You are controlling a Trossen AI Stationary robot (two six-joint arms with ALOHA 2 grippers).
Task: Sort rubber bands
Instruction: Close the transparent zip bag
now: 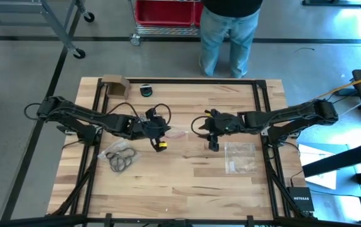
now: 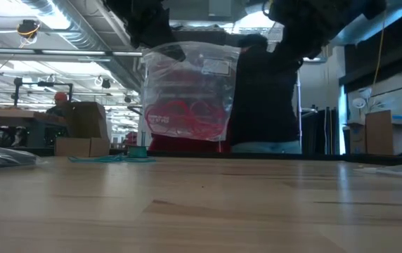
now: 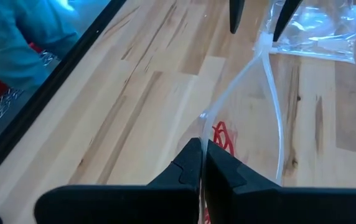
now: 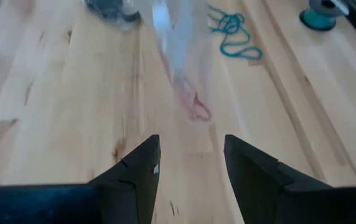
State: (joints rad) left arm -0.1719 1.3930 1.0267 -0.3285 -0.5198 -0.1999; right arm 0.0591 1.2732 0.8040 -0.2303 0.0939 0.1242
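My left jaws (image 3: 201,163) are pinched shut on the clear bag (image 2: 187,91) of red rubber bands (image 2: 187,118), hung above the worktop (image 1: 187,183), while my right jaws (image 4: 190,163) stand part open, empty, facing its free edge.

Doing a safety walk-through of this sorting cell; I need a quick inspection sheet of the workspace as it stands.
Surface: wooden table, bare at the front.
Job's things: red rubber bands in a lifted clear bag; black rubber bands; teal rubber bands.
Clutter: cardboard box, tape roll, flat clear bag.
Grippers: left gripper shut on the bag; right gripper open.
Cables: yellow cable by the right arm.
Surroundings: person behind the table.
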